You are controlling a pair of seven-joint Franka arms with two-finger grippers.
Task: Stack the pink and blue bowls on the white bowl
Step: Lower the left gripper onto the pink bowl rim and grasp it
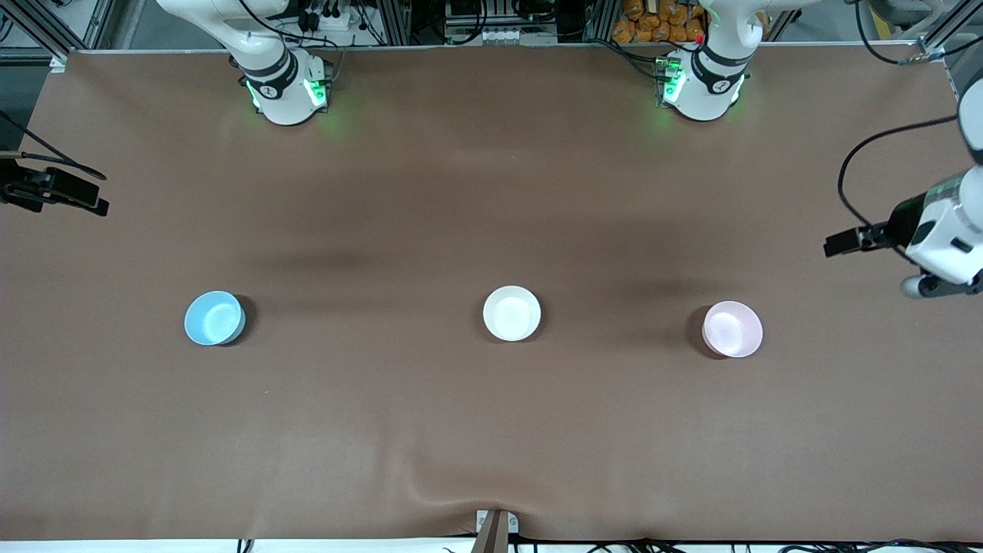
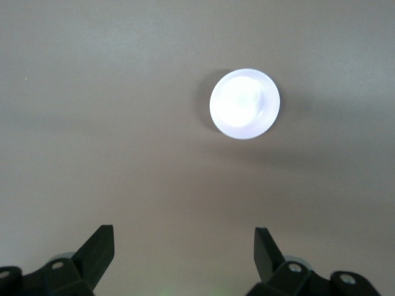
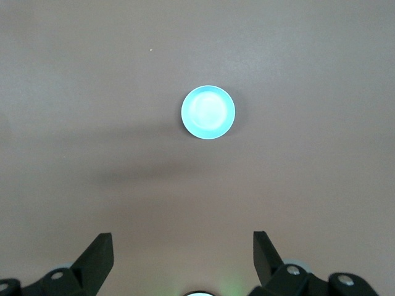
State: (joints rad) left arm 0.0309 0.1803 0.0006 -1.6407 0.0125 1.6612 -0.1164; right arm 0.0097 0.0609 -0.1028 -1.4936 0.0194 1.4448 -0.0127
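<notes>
Three bowls stand in a row on the brown table. The blue bowl [image 1: 214, 318] is toward the right arm's end, the white bowl [image 1: 511, 312] is in the middle, and the pink bowl [image 1: 732, 329] is toward the left arm's end. All are upright, empty and apart. My left gripper [image 2: 184, 237] is open and empty, high over the table's end beside the pink bowl [image 2: 244, 103], which looks washed out there. My right gripper [image 3: 182, 243] is open and empty, high over the other end, with the blue bowl [image 3: 208, 112] below it.
The left arm's hand [image 1: 941, 230] hangs at the table's edge with a looping black cable [image 1: 852, 161]. The right arm's hand [image 1: 50, 192] shows only at the edge of the front view. The two arm bases [image 1: 286, 88] [image 1: 703, 84] stand along the table's farthest edge.
</notes>
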